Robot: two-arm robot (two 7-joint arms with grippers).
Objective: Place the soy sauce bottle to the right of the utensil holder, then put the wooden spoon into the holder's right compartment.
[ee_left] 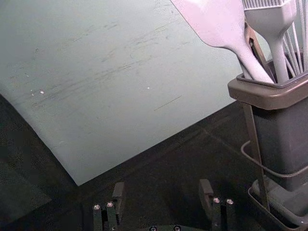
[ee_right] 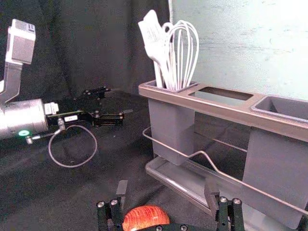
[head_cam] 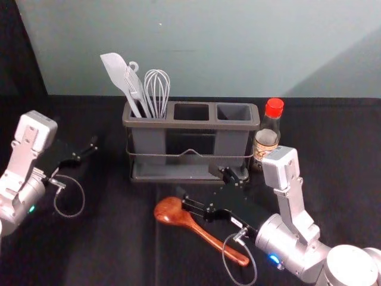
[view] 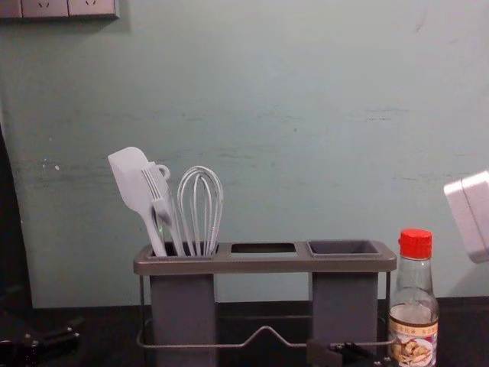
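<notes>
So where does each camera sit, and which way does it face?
Head: on the head, facing forward and down at the holder, bottle and spoon; both arms show.
Left wrist: looks past its own open left gripper toward the holder's left end and the wall.
Right wrist: looks over its open right gripper at the holder; the left arm shows farther off.
Chest: lower, facing forward; parts of both arms show.
Head and chest share the holder and bottle.

Your right gripper (head_cam: 199, 186) reaches forward and inward with its fingers spread; your left gripper (head_cam: 88, 150) hangs at the left, fingers also apart.
</notes>
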